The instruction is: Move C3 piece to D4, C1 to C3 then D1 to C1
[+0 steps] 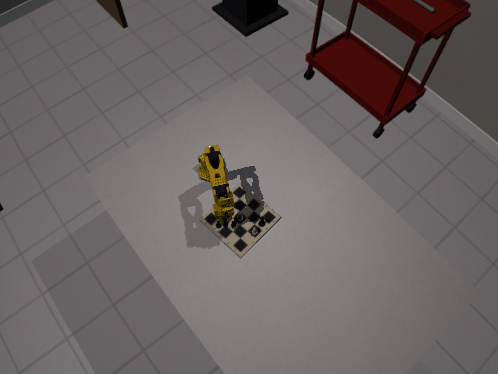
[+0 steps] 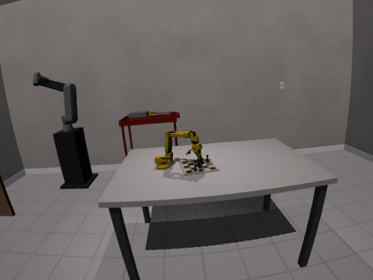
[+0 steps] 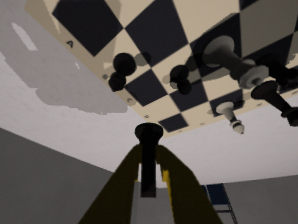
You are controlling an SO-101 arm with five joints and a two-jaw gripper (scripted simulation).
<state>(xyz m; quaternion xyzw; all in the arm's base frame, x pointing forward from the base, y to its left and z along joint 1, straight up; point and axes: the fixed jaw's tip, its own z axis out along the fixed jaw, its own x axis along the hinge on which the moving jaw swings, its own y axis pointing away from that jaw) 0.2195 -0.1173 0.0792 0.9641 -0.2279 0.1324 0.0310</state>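
My yellow arm reaches over the small chessboard point(image 1: 243, 221) in the middle of the table; the board also shows in the exterior view point(image 2: 198, 165). My gripper point(image 3: 148, 150) is shut on a tall black piece point(image 3: 148, 134) and holds it above the board's edge. In the wrist view the board point(image 3: 165, 55) lies below with two black pawns point(image 3: 120, 72) point(image 3: 180, 80), a grey-white piece point(image 3: 232, 57), a small white piece point(image 3: 234, 117) and a black piece point(image 3: 272, 97). In the top view my gripper point(image 1: 221, 219) is over the board's left part.
A red cart point(image 1: 385, 55) stands beyond the table's far corner. A dark robot arm on a black pedestal point(image 2: 69, 138) stands at the left by the wall. The arm's base point(image 2: 162, 161) sits on the table beside the board.
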